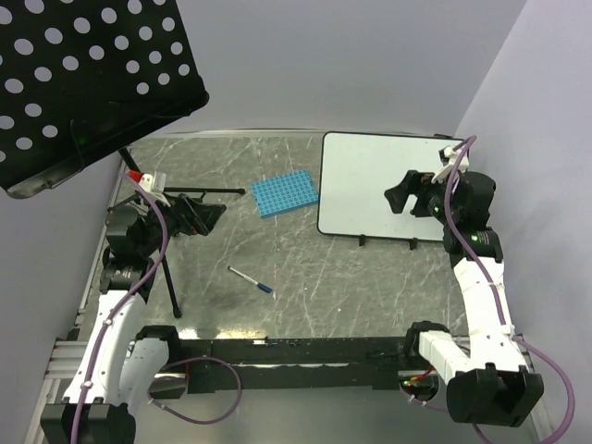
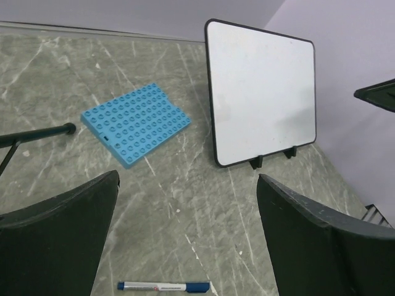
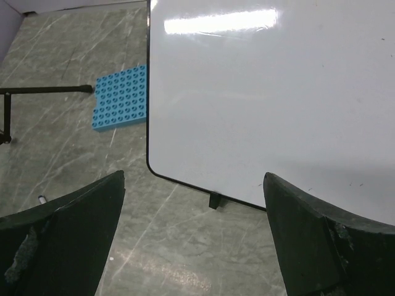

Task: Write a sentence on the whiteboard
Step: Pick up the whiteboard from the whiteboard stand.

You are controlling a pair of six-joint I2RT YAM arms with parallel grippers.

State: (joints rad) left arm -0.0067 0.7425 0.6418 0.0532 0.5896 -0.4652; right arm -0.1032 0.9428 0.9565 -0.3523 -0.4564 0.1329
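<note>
Whiteboard (image 1: 384,185) blank, propped at 1 o'clock on counter (image 1: 305,305). Left end effector (image 2: 188,185) and right end effector (image 3: 194,179) empty, jaws wide. Pen (image 1: 252,280) at 5 o'clock of left: grip mid-barrel, square across.

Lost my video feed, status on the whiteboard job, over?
Both open, empty: left end effector, right end effector facing whiteboard. Board blank; marker lying on table. Nearby blue rack not blocking.

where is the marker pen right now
In the top view the marker pen lies on the table, on the near side of the blue rack, left of the whiteboard.
</note>
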